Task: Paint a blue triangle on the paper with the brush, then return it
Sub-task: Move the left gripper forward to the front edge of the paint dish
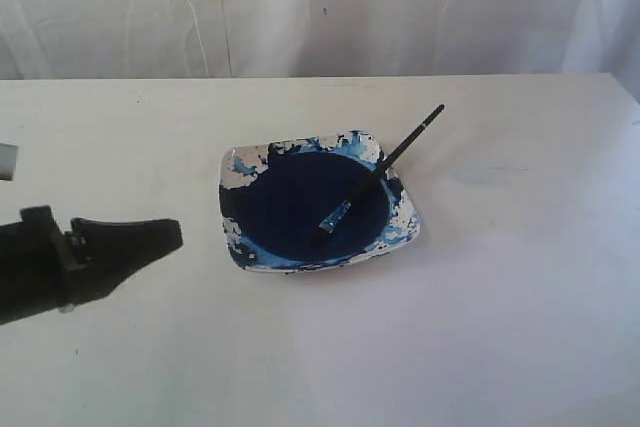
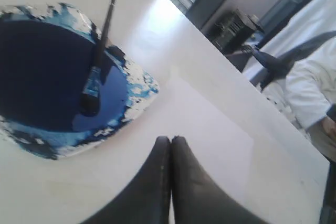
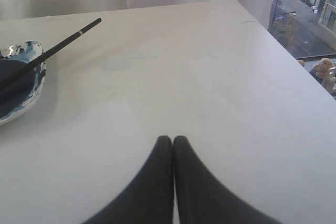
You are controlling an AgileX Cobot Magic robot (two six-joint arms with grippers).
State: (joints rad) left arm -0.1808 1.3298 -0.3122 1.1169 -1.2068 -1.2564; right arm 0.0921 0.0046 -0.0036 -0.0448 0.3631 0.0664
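The brush (image 1: 375, 175) lies slanted across the paint dish (image 1: 240, 162), with its bristle end in the dark navy pool and its black handle sticking out over the far right rim. It shows again in the left wrist view, brush (image 2: 100, 51) on dish (image 2: 137, 86), and in the right wrist view as brush (image 3: 50, 51). The paper (image 1: 480, 317) covers the table right of and before the dish; no blue triangle shows on it. My left gripper (image 1: 178, 235) hovers left of the dish, shut and empty (image 2: 171, 139). My right gripper (image 3: 172, 138) is shut and empty over the paper (image 3: 220, 108), outside the exterior view.
A faint blue smudge (image 1: 490, 175) marks the table right of the dish. White draped cloth (image 1: 320, 7) hangs behind the table. The table's right edge (image 3: 294, 61) drops off towards a window.
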